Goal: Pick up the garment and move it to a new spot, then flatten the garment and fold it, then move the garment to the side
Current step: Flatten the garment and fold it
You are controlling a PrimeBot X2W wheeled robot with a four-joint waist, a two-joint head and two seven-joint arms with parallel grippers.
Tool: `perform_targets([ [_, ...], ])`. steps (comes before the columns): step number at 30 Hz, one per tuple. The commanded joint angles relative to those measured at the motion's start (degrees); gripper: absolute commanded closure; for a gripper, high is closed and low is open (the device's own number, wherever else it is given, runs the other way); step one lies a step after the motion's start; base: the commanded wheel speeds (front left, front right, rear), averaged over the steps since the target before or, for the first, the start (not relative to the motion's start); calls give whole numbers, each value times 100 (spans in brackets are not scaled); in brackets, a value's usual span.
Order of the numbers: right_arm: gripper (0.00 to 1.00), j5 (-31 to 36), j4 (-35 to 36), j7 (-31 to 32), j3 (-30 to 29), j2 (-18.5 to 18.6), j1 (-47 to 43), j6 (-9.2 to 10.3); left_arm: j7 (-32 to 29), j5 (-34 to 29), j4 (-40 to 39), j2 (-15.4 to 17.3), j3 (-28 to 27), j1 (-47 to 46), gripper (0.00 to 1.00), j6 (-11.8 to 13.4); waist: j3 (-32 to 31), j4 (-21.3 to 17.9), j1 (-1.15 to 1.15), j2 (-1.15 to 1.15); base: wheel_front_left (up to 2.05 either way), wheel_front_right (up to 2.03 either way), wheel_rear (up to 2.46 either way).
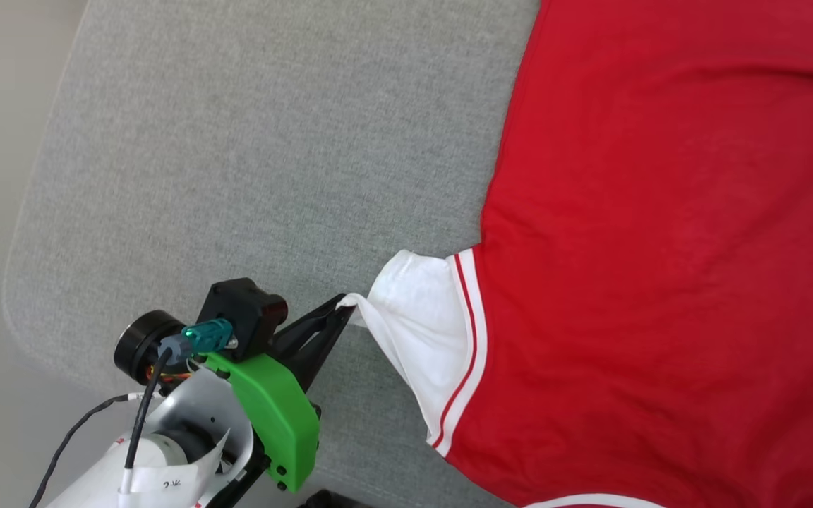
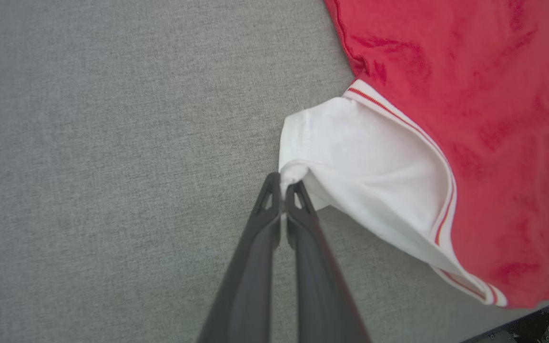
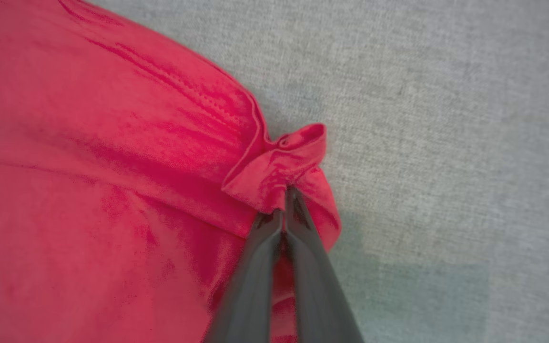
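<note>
the garment [image 1: 660, 247] is spread plain red side up on the grey padded surface [image 1: 237, 141], over its right part and well away from its rounded left corner. the white sleeve [image 1: 413, 317] is pinched at its cuff by the left gripper [image 1: 343, 307], whose jaws are closed on the cloth. a bunched red hemmed corner is clamped in the closed jaws of the right gripper [image 3: 284, 200]. the flattening step is judged to be in hand. next, both holds should be drawn gently apart, low over the surface, then released once wrinkles are out. the long axis appears to run from near edge to far edge, shoulders nearest the robot, with the sleeve pointing left.
</note>
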State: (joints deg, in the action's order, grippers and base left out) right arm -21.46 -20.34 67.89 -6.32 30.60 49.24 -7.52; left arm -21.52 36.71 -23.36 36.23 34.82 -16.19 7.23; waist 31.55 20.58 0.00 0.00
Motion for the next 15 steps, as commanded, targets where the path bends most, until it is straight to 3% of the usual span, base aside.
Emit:
perform_targets([
  [1, 100, -62, -170, 32, 24, -67, -482, 3, -29, -67, 0, 52, -26, -42, 100, 42, -527, -371, 0, 0, 0, 0, 0],
  [6, 100, -356, -42, -215, -73, -273, -1146, 3, -109, -124, 90, 204, -44, 89, 100, 153, -1102, -666, 0, 0, 0, 0, 0],
  [15, 100, -800, 578, -361, -247, -318, -2698, 3, 7, 122, 322, 215, -139, 579, 100, 391, -1936, -1206, 0, 0, 0, 0, 0],
])
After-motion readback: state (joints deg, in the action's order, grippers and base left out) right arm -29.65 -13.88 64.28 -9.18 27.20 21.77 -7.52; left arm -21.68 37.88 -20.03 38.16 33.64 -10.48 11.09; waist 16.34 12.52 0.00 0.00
